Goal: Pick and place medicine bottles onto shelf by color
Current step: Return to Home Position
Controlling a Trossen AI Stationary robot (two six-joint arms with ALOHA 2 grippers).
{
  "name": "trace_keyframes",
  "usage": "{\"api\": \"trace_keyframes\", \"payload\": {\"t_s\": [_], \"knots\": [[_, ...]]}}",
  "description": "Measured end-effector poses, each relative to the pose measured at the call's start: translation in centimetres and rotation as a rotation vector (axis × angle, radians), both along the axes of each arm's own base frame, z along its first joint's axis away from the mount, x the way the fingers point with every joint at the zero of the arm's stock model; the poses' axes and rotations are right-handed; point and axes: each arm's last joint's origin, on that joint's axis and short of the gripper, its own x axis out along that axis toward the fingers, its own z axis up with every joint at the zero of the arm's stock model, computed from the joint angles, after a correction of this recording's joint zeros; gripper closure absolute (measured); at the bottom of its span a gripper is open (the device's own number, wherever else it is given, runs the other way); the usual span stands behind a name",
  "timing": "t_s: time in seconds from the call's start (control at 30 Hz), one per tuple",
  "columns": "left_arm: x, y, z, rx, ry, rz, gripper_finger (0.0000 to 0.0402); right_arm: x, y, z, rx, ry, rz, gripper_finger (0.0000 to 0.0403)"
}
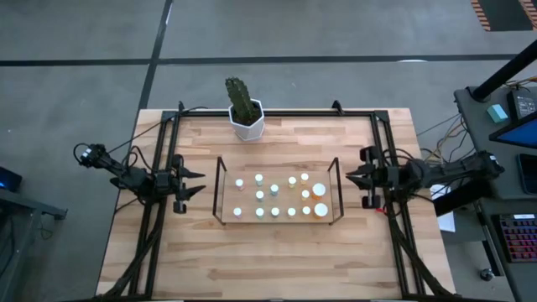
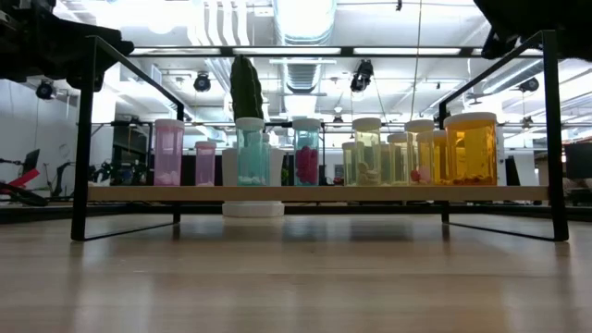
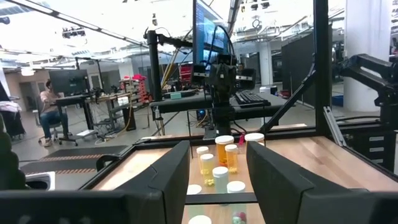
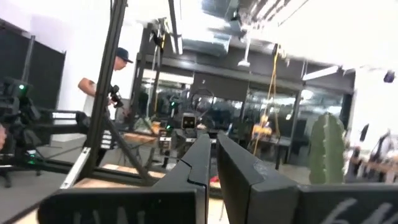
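Bottles (image 1: 274,190) on shelf (image 1: 248,198), cactus (image 1: 242,99) behind

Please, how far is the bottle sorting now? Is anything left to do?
It looks essentially done: all visible medicine bottles stand on the shelf, grouped pink, teal, pale green, orange. Nothing is in hand: the left gripper, jaws open, and the right gripper, jaws shut, sit empty beside the shelf ends. No bottle seems left on the table.

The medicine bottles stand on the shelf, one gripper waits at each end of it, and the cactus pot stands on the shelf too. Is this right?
Not fully. The high view shows the cactus pot on the table behind the shelf, outside its wire frame. The medicine bottles are on the shelf, the left gripper and right gripper at its ends.
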Motion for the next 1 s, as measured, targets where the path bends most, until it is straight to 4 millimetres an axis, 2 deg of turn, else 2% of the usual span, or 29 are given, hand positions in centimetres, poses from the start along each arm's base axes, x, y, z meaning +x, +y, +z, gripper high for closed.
{"api": "trace_keyframes", "payload": {"t_s": [0.17, 0.5, 0.7, 1.0], "knots": [[0.01, -0.01, -0.02, 0.0, 0.001, 0.0, 0.0259, -0.01, -0.02, -1.18, -0.065, 0.019, -0.027, 0.0385], [0.08, -0.05, -0.11, 0.005, 0.01, -0.001, 0.0259, 0.04, -0.07, -1.29, -0.009, 0.034, -0.029, 0.0385], [0.07, -0.05, -0.11, 0.005, 0.009, -0.001, 0.0259, 0.03, -0.08, -1.28, -0.077, 0.029, -0.055, 0.0385], [0.09, -0.06, -0.12, 0.006, 0.011, -0.002, 0.0259, 0.02, -0.08, -1.28, 0.042, 0.037, -0.013, 0.0385]]}}
